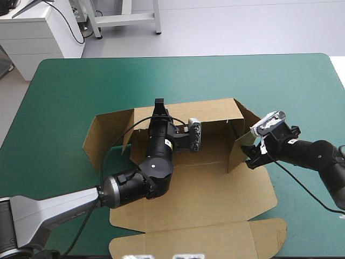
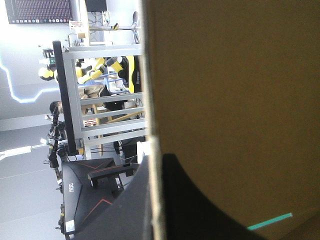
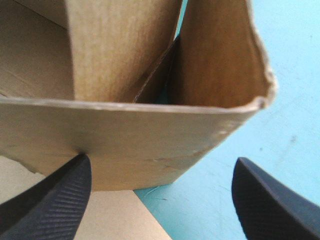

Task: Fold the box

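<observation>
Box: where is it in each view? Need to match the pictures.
High view: box mid teal-green cover, left gripper on its raised back wall.
Left wrist view: box edge between the fingers.
Right wrist view: box side wall just ahead of the open right gripper.
Shared landmark: teal-green cover.

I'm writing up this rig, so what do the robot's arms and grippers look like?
The left arm is rounded black segments on a grey tube, with a small pale label; the right arm is black too. The right gripper has two broad black fin-shaped fingers, finely ribbed.
</observation>
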Motion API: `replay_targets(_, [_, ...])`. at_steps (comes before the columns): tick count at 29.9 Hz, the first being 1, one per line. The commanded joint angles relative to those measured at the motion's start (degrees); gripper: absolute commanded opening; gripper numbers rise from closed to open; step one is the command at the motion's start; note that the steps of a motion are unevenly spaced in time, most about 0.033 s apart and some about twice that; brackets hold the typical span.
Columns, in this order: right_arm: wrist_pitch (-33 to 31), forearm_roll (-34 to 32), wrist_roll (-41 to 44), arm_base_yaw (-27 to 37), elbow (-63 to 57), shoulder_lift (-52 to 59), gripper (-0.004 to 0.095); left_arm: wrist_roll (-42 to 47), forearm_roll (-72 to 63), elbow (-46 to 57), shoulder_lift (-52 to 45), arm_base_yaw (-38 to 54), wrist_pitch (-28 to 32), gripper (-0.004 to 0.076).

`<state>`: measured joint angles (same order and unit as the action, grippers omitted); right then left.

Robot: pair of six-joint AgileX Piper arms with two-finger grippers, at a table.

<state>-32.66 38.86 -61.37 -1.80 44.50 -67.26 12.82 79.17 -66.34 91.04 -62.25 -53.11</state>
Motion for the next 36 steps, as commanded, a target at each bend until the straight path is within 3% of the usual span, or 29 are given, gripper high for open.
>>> replay_targets(1, [2.85, -0.4, -0.12, 0.52, 1.51, 1.44, 0.0748, 0.1, 2.34, -1.24, -2.16, -0.43, -0.16, -0.0008])
replay_targets(7, [5.07, -1.85, 0.83, 0.52, 1.51, 1.44, 0.0748, 0.1, 2.34, -1.24, -2.16, -0.43, -0.16, -0.0008])
replay_targets(13, [0.79, 10.58, -9.2, 0.52, 1.51, -1.58, 0.0748, 0.1, 2.34, -1.24, -2.16, -0.43, -0.16, -0.0008])
replay_targets(16, [0.24, 14.64, -9.64, 0.52, 1.51, -2.86, 0.0748, 0.1, 2.34, -1.24, -2.16, -0.43, -0.16, -0.0008])
replay_targets(27, [-3.2, 18.91, -9.71, 0.52, -1.13, -1.84, 0.0748, -0.24, 2.34, -1.24, -2.16, -0.43, -0.18, -0.0008])
replay_targets(36, [2.97, 23.75, -13.72, 0.52, -4.81, 2.81, 0.0748, -0.24, 2.34, -1.24, -2.16, -0.43, -0.15, -0.0008])
